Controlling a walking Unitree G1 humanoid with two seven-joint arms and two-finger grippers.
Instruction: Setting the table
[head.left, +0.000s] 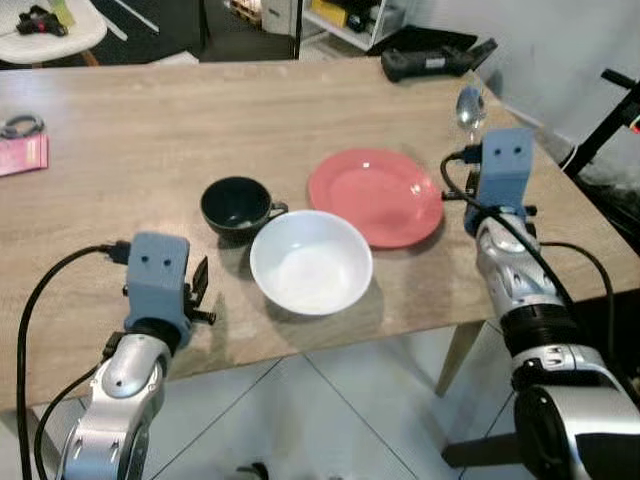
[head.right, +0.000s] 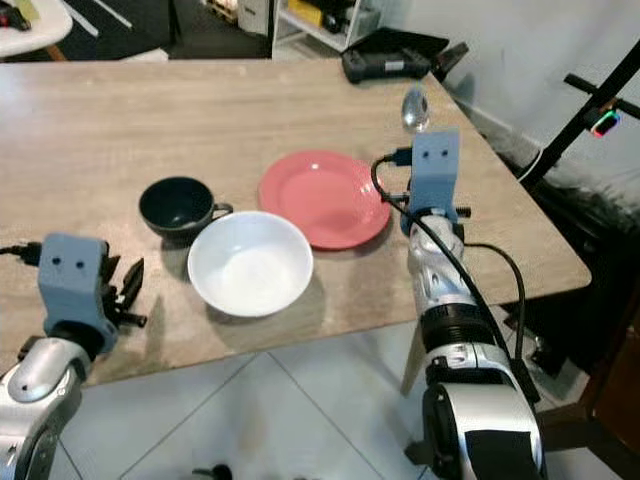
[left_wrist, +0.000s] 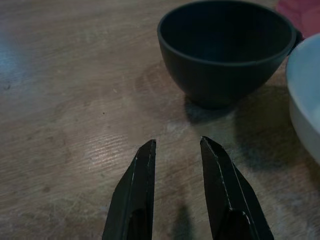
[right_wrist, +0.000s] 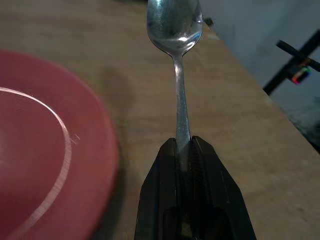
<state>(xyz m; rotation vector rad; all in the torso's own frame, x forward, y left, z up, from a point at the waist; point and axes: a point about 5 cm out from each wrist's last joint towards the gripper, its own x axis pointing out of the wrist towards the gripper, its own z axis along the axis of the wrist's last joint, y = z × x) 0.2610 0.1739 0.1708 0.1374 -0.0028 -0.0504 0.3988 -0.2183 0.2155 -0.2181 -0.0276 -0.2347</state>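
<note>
Left wrist view: left gripper (left_wrist: 176, 145) hovered low over the wooden table (head.left: 120, 170), fingers apart, near the dark round cup (head.left: 236, 207). White bowl (head.left: 310, 261) beside it. Farther right, right gripper (right_wrist: 183, 145) clamped the silver metal spoon (right_wrist: 176, 30) beside the pink plate (head.left: 375, 196).

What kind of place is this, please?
Probably a dining spot in a home or test room: a wooden table set with a red plate, a white bowl and a dark cup, on a tiled floor.

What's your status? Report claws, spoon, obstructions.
Right claw shut on spoon, beside the red plate. Left claw open, near dark cup. White bowl at table's near edge.
</note>
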